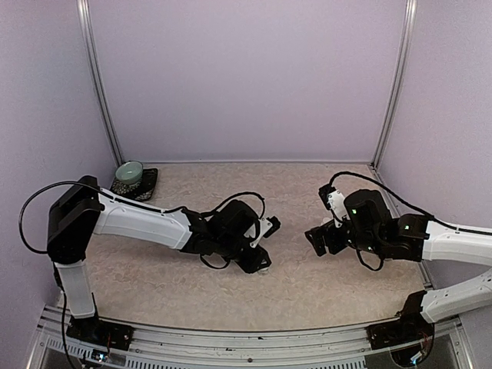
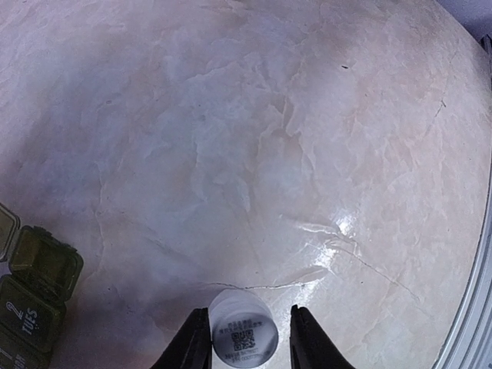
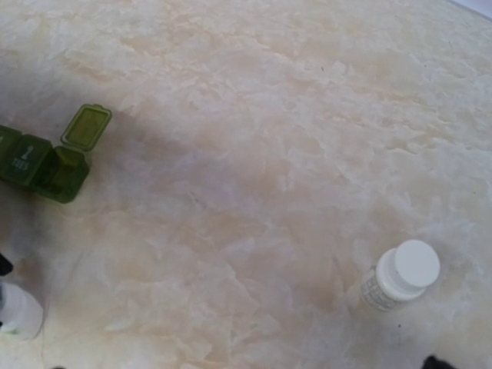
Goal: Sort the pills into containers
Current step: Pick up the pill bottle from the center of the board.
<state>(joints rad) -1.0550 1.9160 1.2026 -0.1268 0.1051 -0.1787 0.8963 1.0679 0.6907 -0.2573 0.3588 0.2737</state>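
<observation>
Left claw: left gripper [image 2: 250,311] sits low over the table [image 2: 254,138], jaws set narrow on either side of a white pill bottle [image 2: 243,336]. A sliver of gap seems to show on one side, so I cannot tell if it is pinched.
Bottle: its label with a square printed code faces the lens; whether a cap is on, I cannot tell.
Containers: dark green containers [image 2: 31,296] lie at the left edge of the left wrist view, near the bottle but apart from it.
Right claw: right gripper [image 1: 317,240] has its jaws spread wide with nothing between them, well apart from the left arm.
Second bottle: a white capped bottle [image 3: 400,277] stands alone below the right wrist.
Step in hand: likely securing the pill source — no loose pill is seen anywhere.
Next move: calls for a firm, level grip, then a lift and carry toward the open compartment without nudging the strip.
Right wrist only: it shows the end compartment's lid [image 3: 87,125] standing open, its neighbour marked TUES shut, and the second bottle.
Overhead only: it shows a pale green bowl [image 1: 129,172] on a dark mat [image 1: 146,187] at the far left, while the left arm hides the containers.
</observation>
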